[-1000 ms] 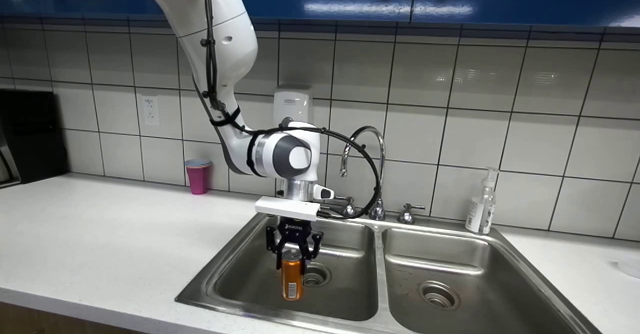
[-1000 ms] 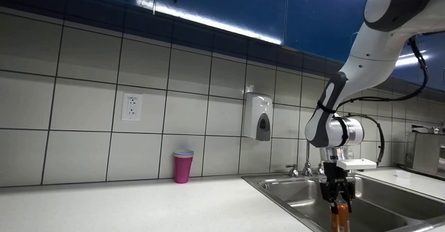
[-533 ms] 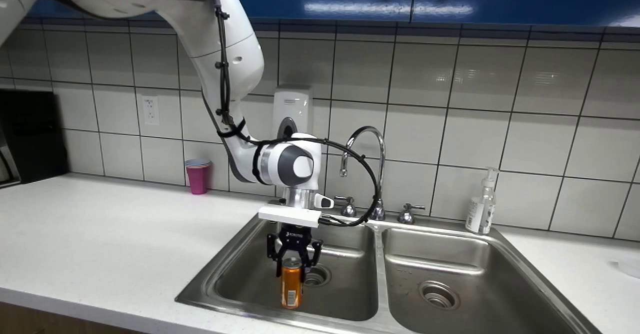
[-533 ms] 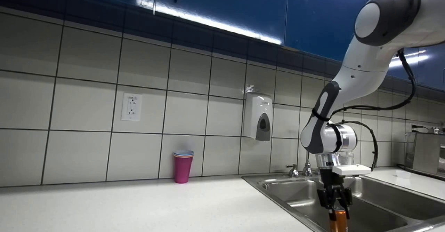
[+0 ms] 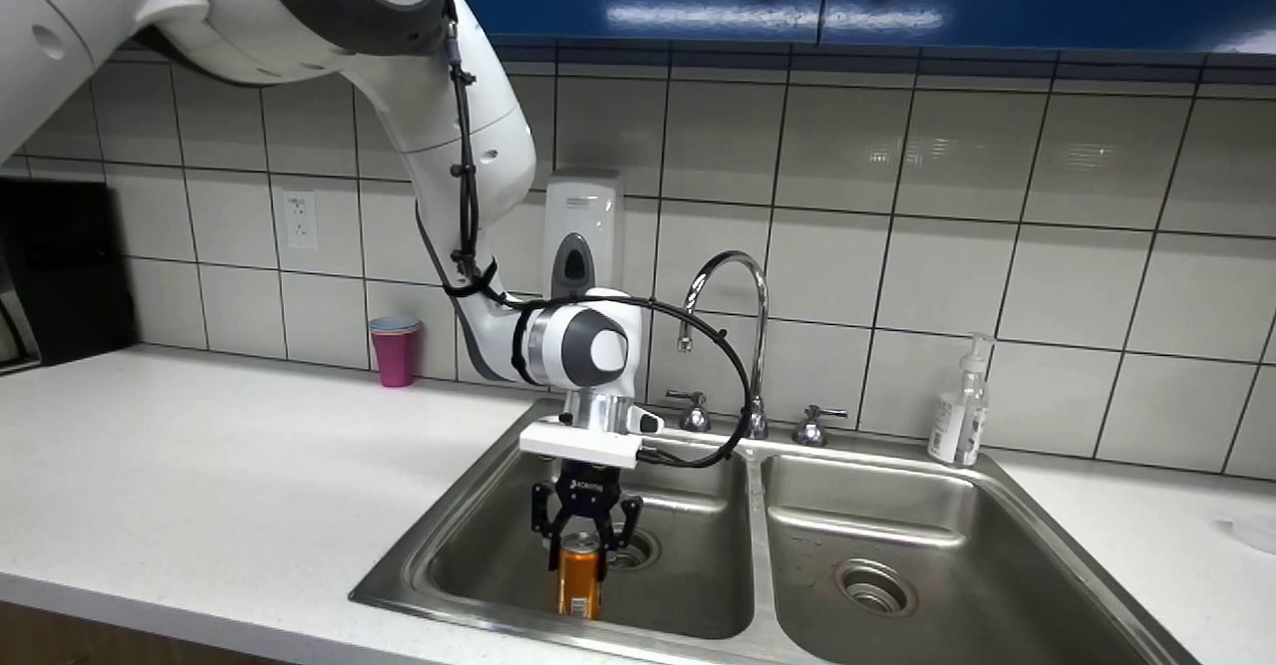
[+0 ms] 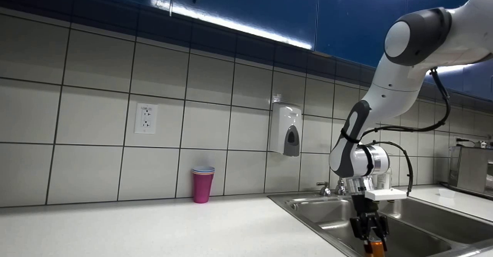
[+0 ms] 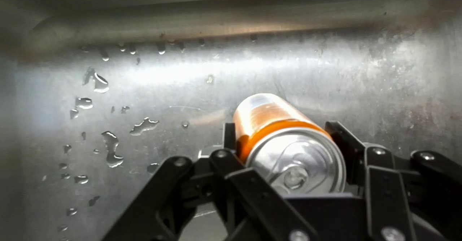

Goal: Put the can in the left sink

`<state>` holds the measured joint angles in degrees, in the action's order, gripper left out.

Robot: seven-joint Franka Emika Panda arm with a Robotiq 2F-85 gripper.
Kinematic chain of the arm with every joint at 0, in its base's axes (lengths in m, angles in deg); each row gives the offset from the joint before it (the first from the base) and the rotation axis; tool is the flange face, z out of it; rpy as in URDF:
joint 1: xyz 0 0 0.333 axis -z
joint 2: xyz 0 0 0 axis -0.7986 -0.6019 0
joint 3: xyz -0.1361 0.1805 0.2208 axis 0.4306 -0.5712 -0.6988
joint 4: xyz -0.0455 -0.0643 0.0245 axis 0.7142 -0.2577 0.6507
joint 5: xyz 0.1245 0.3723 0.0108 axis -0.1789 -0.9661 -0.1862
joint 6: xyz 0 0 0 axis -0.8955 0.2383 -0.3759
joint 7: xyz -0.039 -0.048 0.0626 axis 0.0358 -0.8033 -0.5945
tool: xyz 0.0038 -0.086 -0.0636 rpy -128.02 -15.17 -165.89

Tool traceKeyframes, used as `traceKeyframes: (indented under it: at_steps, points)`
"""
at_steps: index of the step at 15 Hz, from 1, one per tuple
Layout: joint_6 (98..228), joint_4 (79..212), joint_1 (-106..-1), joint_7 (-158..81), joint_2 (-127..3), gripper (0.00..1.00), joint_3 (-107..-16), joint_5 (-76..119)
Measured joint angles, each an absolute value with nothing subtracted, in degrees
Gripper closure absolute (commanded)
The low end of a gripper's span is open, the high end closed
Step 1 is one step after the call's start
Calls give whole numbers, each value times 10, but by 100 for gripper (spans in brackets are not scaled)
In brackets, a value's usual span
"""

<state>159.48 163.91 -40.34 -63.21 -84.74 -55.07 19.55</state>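
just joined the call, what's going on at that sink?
A Franka arm is putting an orange drink can in the left sink basin. The hand grips it, with black fingers on either side of its top end. The can's lower end is down inside the basin, but the near rim hides its base, so I can't tell whether it touches bottom. It isn't released yet. The stacked pink cups on the counter aren't involved.

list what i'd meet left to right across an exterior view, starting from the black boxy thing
Black box-shaped object, white rectangular wall outlet, pink-purple stacked cups, orange metal can, curved chrome faucet, right-hand round steel drain, clear bottle with pump top, low translucent object at the right edge
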Motion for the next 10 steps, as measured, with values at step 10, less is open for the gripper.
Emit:
traceKeyframes:
  at_steps: [10]
  points:
    - [1632, 1604, -394, -632, -868, 62, -567, 196]
